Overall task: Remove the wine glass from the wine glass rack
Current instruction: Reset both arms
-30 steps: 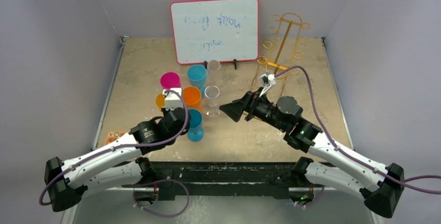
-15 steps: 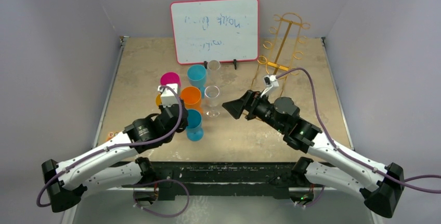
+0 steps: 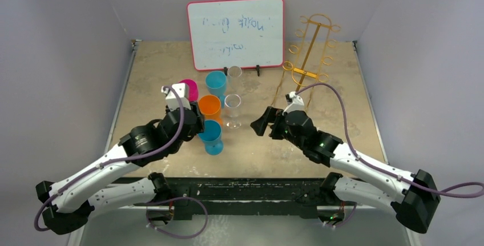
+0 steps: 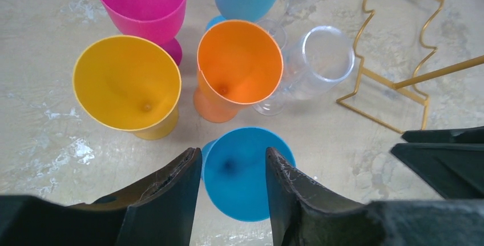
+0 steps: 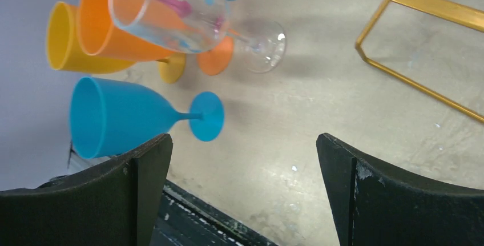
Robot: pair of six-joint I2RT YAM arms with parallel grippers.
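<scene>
Wine glass rack [image 3: 305, 74] upright just right of whiteboard [image 3: 236, 32].
Blue wine glass [image 3: 213, 134] standing upright in front of whiteboard (nearest of coloured cluster).
Left gripper [image 4: 231, 157] above it, fingers partly spread over rim, nothing held.
Right gripper [image 5: 242, 140] spread wide, empty, low, in front of whiteboard's right end.

A tan, mottled flat bench [image 3: 154, 63], scuffed with pale patches (clearest in the wrist views), stands closed in by plain pale grey-lilac walls [image 3: 63, 57] at the left, right and back. A red-framed whiteboard [image 3: 236, 32] with faint blue scribbles stands at the back wall. The light is even, the shadows soft.
</scene>
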